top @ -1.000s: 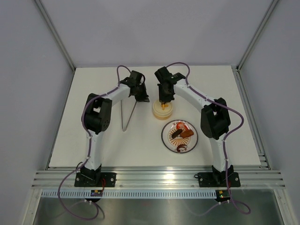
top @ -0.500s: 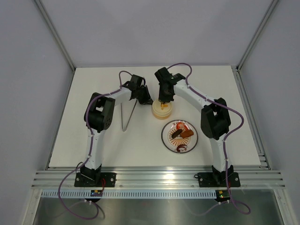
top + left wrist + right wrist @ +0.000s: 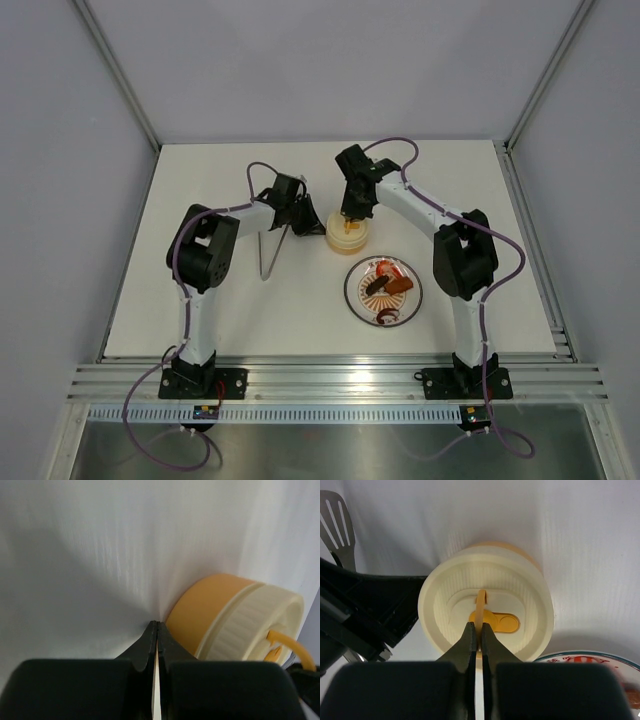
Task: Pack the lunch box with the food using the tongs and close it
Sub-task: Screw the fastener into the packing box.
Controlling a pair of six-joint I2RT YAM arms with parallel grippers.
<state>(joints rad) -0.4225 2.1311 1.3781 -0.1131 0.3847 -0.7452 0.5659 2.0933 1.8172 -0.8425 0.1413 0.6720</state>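
With the lidded lunch box point(image 3: 520, 580) near the table's point(image 3: 200, 300) middle, I hold my right gripper point(image 3: 475, 630) pinched on what looks like its thin lid loop point(image 3: 481, 600), my left gripper point(image 3: 157, 629) shut against its side, where a tug could tip it.

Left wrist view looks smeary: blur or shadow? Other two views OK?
Left wrist: table streaky and soft, heavy shadow at left, left gripper a dark blur, lunch box fairly crisp. Right wrist: lid sharp, right gripper and plate rim out of focus. Top external: even light, soft shadows, glare on the metal sheet at the bottom.
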